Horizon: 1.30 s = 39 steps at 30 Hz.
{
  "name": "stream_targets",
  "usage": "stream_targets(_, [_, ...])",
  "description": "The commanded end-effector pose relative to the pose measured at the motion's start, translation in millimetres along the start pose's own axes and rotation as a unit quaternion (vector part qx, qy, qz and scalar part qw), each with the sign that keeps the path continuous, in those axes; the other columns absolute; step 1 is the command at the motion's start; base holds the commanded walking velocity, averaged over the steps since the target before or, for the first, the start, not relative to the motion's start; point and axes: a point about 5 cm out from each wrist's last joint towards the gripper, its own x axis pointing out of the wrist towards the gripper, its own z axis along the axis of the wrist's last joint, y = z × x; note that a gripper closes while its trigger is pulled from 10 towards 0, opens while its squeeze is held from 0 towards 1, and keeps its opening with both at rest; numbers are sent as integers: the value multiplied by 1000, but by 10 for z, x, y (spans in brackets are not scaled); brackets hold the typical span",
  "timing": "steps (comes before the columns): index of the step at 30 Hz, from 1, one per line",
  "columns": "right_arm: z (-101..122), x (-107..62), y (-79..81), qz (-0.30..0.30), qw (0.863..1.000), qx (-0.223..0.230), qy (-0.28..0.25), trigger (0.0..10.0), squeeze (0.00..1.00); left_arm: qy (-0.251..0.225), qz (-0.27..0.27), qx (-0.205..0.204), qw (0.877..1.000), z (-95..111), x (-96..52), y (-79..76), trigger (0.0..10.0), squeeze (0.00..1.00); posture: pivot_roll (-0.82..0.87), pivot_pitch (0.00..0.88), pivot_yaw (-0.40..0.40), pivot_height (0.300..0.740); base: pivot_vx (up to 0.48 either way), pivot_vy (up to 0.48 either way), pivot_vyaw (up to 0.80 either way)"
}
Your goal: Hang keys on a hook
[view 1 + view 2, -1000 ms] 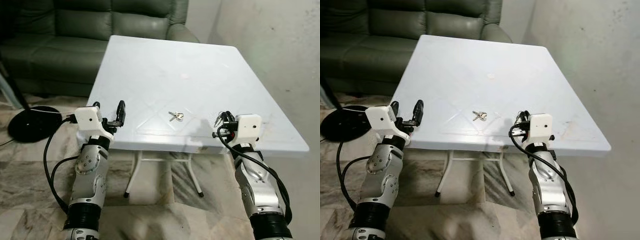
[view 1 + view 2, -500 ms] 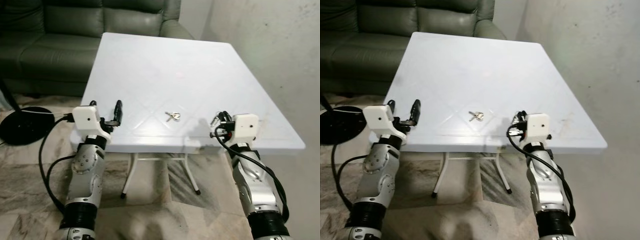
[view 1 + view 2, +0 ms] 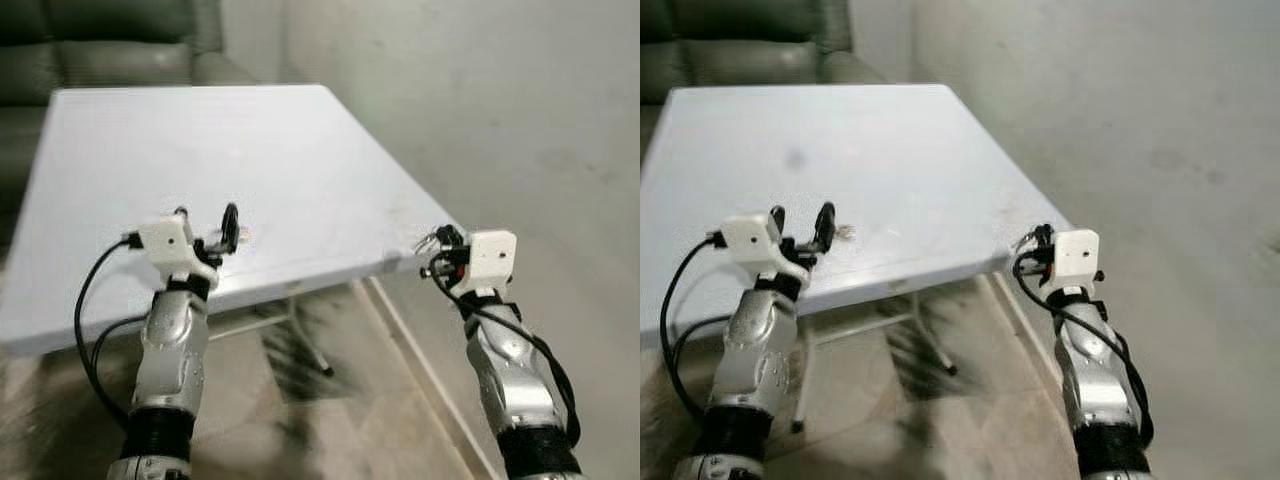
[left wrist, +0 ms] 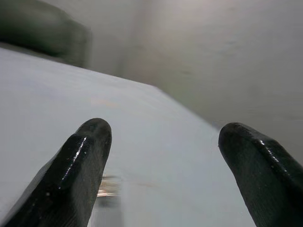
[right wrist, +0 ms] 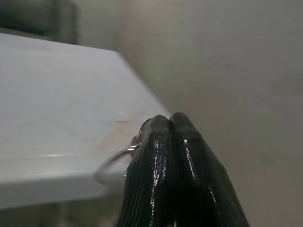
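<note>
right pincer [image 5: 171,156] still clamps keys [image 5: 124,152]; view swung right past table [image 3: 120,150].

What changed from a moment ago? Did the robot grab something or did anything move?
Nothing was grabbed or dropped. The robot's head camera swung to its right, so the wall now takes up more of the picture and the table sits further left. The right gripper stays shut on its key ring, the left gripper stays open, and the loose keys still lie on the table.
</note>
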Motion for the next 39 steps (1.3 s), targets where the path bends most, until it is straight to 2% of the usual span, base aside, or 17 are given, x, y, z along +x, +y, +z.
stream_targets(1, [51,28,13,4,1000,1,-9,10000,0,-2,6,6,1000,31,16,32,10000,0,64,0,-118,740,0,0,-744])
stream_targets(10, [67,35,-2,1,1000,1,-10,10000,0,-3,11,1,1000,36,29,23,10000,0,62,0,-127,740,0,0,-749])
stream_targets(18, [77,38,-8,-4,1000,3,-10,10000,0,0,4,19,1000,38,29,-4,10000,0,57,0,-125,740,0,-135,-749])
stream_targets(22, [82,40,-9,-5,1000,3,-10,10000,0,-8,12,-19,1000,56,34,-10,10000,0,57,0,-125,740,0,-240,-748])
stream_targets(26, [79,37,-16,-5,1000,3,-9,10000,0,-1,19,-10,1000,48,37,-4,10000,0,58,0,-125,740,0,0,-750])
stream_targets(39, [82,35,-15,-2,1000,2,-7,10000,0,6,32,-18,999,27,16,9,10000,0,61,0,-135,740,0,0,-747])
